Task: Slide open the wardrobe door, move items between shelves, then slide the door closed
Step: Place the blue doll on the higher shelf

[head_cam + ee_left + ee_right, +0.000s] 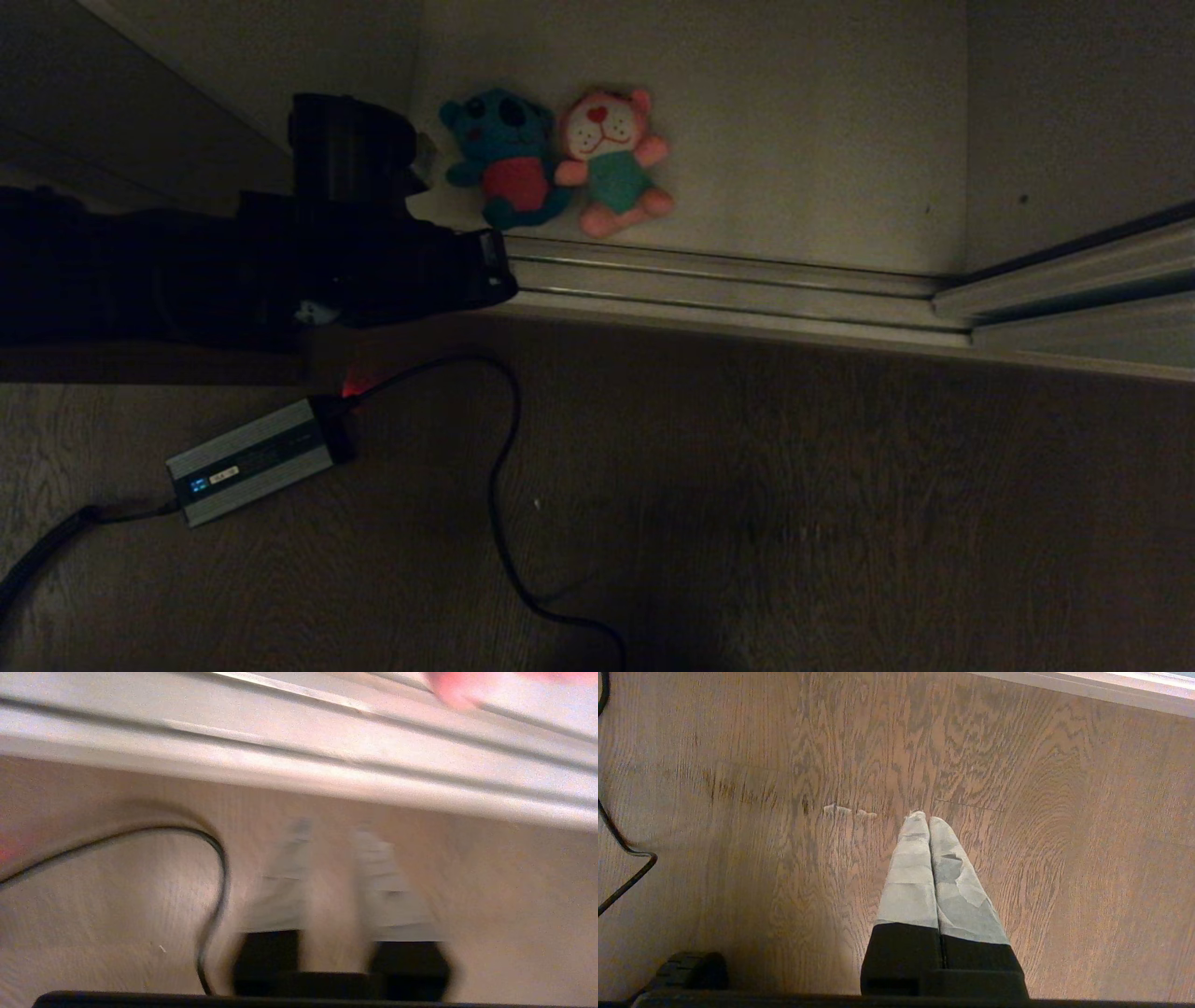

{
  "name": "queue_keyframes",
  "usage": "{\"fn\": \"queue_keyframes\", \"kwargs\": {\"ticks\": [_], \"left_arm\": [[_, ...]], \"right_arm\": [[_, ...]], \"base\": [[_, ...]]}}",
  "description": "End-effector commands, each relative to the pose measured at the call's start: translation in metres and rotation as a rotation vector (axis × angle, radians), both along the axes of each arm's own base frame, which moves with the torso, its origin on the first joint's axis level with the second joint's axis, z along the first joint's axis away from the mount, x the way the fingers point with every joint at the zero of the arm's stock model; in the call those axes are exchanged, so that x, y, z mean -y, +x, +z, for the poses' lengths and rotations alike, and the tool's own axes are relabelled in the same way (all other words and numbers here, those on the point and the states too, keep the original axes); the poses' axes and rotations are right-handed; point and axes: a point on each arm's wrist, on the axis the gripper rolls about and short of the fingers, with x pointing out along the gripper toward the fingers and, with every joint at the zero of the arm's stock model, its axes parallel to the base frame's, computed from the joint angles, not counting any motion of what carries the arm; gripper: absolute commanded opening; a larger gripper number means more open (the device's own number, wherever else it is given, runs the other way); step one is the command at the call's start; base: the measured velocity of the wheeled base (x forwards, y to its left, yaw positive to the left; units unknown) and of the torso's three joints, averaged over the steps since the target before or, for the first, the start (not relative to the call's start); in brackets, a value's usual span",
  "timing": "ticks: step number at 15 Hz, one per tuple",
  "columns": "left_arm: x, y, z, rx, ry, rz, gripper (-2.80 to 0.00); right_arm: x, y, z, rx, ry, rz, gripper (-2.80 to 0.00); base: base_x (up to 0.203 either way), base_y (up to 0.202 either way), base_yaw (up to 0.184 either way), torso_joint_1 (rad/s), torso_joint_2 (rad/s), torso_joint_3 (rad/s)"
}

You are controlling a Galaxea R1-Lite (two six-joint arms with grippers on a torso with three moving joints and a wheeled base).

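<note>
The two toys sit side by side on the bottom shelf [794,140] of the wardrobe, close to its front edge and touching. The teal bear [504,159] is nearer the left arm; the pink toy [611,159] is on its other side. The door looks slid out of the way already, so the job now seems to be picking up a toy.

The left gripper [334,858] hangs over the wood floor [747,513], just outside the door track [719,280]. Its fingers [289,882] are a little apart and hold nothing. To do this well it should cross the track, open wider, and come down over the bear's soft middle — not the edge, or it may knock the pink toy.

The track makes a low ridge to clear. A black cable [499,485] loops on the floor below the arm, next to a grey power box [252,462] — keep away from both.

The right gripper [928,826] rests over bare floor, fingers pressed together, holding nothing.
</note>
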Motion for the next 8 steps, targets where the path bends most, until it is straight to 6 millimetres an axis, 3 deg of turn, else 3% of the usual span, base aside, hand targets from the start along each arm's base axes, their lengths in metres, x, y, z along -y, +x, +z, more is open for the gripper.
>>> {"fn": "queue_keyframes", "kwargs": {"ticks": [1, 5, 8], "left_arm": [[0.005, 0.012, -0.004, -0.001, 0.002, 0.021, 0.0], [0.004, 0.017, 0.014, 0.076, -0.006, 0.126, 0.0], [0.008, 0.037, 0.012, 0.097, 0.001, 0.166, 0.0]], "right_arm": [[0.0, 0.0, -0.001, -0.002, 0.0, 0.0, -2.8], [0.0, 0.0, -0.001, -0.002, 0.0, 0.001, -2.8], [0.0, 0.0, -0.001, -0.002, 0.0, 0.0, -2.8]], "base": [[0.0, 0.0, 0.0, 0.0, 0.0, 0.0], [0.0, 0.0, 0.0, 0.0, 0.0, 0.0], [0.0, 0.0, 0.0, 0.0, 0.0, 0.0]]}}
